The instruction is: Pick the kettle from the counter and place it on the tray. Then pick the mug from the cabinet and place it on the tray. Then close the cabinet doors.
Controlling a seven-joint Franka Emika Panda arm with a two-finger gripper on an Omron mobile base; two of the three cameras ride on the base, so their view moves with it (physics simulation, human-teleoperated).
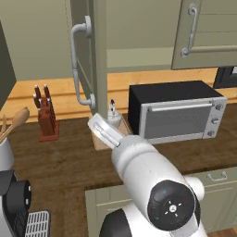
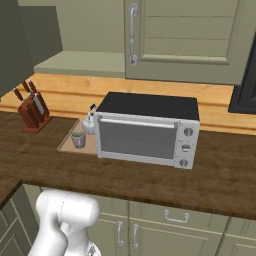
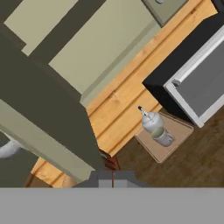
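- 2 of the 3 jobs look finished: kettle (image 2: 89, 122) and mug (image 2: 78, 139) both sit on the tray (image 2: 67, 145), so the step in hand is shutting the cabinet doors.
- Far left on the counter (image 2: 150, 175) stands a knife block (image 2: 31, 114), well apart from the tray.
- Next along, the left door (image 1: 82, 55) stands open, seen nearly edge-on in the left base view, its curved grey handle (image 1: 77, 65) facing away from the arm.
- The pincer (image 3: 112, 177) shows at the bottom of the hand view, its tips together with nothing between them, close to that open door's edge.
- On the tray, the mug is just in front of the kettle, apparently touching it; the tray lies just beside the toaster oven (image 2: 145, 131).
- Further right, the right door (image 2: 185, 40) looks already flush with the cabinet.
- My judgement: the next move calls for pressing the closed tips against the left door's outer face and swinging it shut, keeping the arm clear of the handle and the kettle below.
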